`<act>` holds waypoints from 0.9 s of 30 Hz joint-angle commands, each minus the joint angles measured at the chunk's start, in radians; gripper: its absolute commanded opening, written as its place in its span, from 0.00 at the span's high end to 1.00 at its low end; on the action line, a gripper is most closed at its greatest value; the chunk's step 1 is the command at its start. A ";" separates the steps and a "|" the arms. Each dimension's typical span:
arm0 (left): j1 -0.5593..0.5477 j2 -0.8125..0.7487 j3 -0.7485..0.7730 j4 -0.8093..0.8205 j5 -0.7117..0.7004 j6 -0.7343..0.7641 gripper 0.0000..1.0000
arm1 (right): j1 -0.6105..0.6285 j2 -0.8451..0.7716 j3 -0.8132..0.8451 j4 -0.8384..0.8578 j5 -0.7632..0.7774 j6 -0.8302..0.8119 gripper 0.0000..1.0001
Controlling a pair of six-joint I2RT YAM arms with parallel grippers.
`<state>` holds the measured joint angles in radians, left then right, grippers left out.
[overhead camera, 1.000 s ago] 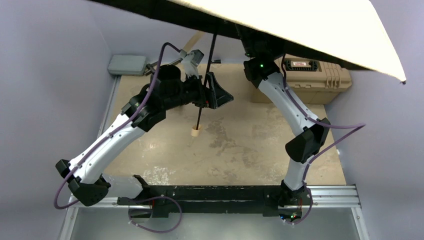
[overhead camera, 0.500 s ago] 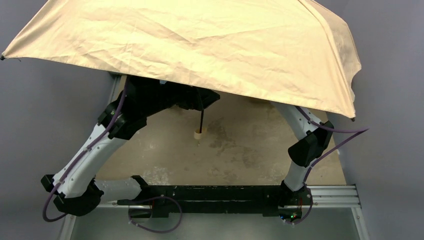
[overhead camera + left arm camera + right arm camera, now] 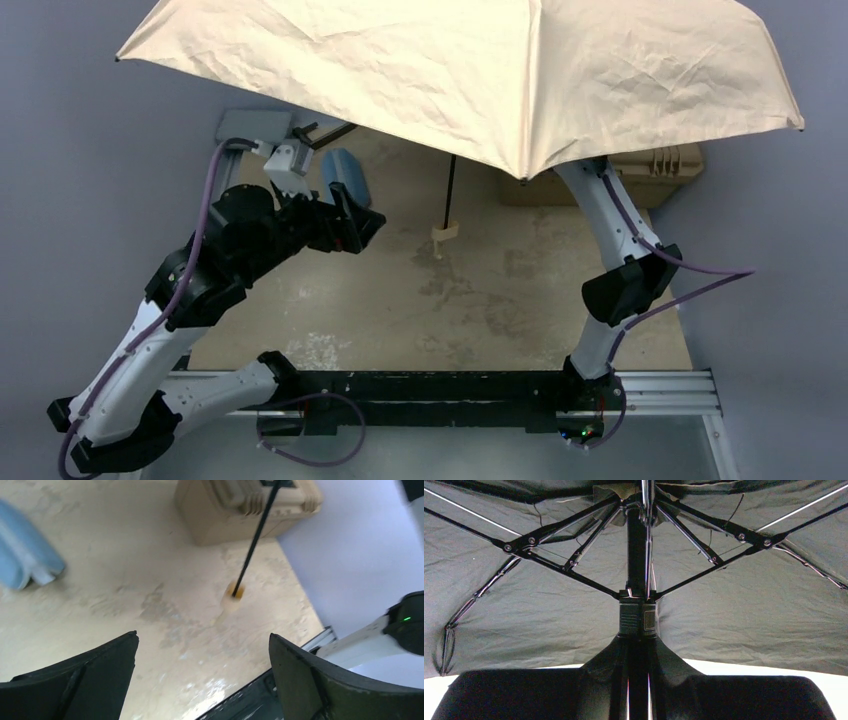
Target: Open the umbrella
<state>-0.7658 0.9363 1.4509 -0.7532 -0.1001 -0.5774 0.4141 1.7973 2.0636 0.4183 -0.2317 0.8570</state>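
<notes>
The umbrella is spread, and its beige canopy fills the top of the top view, wider than the table. Its thin black shaft hangs down to the small cream handle just above the table. My right gripper is shut on the shaft just below the runner, under the black underside; the canopy hides it in the top view. My left gripper is open and empty, left of the shaft. Its view shows the handle ahead, apart from the fingers.
A tan toolbox stands at the back right, also in the left wrist view. A blue pouch lies at the back left. A grey box sits in the far left corner. Purple-grey walls close in on both sides.
The canopy has swung over the table and to the right. The shaft and handle have moved right and back. My left gripper has drawn back left.
</notes>
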 commanded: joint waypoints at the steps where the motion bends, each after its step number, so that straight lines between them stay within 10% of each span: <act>1: 0.006 -0.110 -0.067 -0.137 -0.114 0.041 0.00 | -0.059 -0.049 0.070 -0.057 -0.007 -0.198 1.00; 12: 0.004 -0.334 -0.036 -0.535 -0.500 -0.056 0.00 | -0.153 -0.172 -0.130 -0.177 0.075 -0.541 1.00; 27: 0.004 -0.259 0.179 -0.553 -0.559 0.051 0.00 | -0.258 -0.484 -0.713 -0.032 0.151 -0.637 1.00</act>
<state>-0.7658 0.6453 1.5791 -1.3369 -0.6010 -0.5758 0.1707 1.4181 1.4395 0.2276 -0.1230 0.2573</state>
